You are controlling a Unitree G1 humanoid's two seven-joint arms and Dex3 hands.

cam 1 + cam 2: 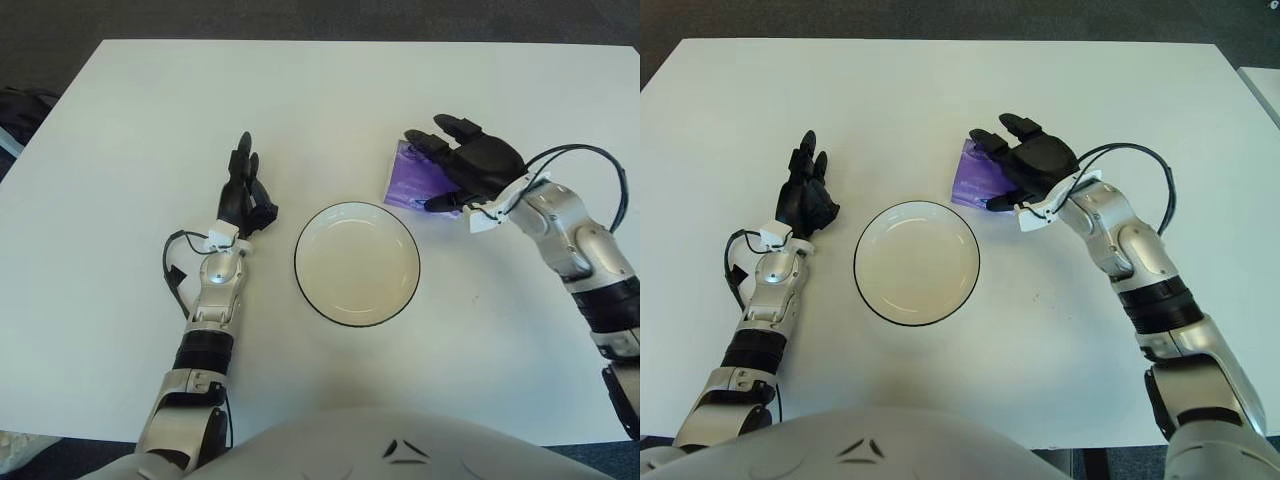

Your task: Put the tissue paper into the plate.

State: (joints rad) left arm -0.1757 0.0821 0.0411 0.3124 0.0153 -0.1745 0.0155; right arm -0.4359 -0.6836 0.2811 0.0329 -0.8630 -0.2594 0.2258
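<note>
Robot's right hand [478, 168] poised over purple tissue pack [412, 176] on white desk [120, 130].

The fingers [420, 142] were spread apart above the pack, not yet closed on it, while it lay flat beneath them, just beside the empty black-rimmed plate [357, 263]. Its long axis appeared to run away from the robot, slightly tilted. Soft, light and film-wrapped, it would likely crumple and slip; pinching across its short sides looked safest. The left hand [245, 192] showed left of the plate, fingers extended.
</note>
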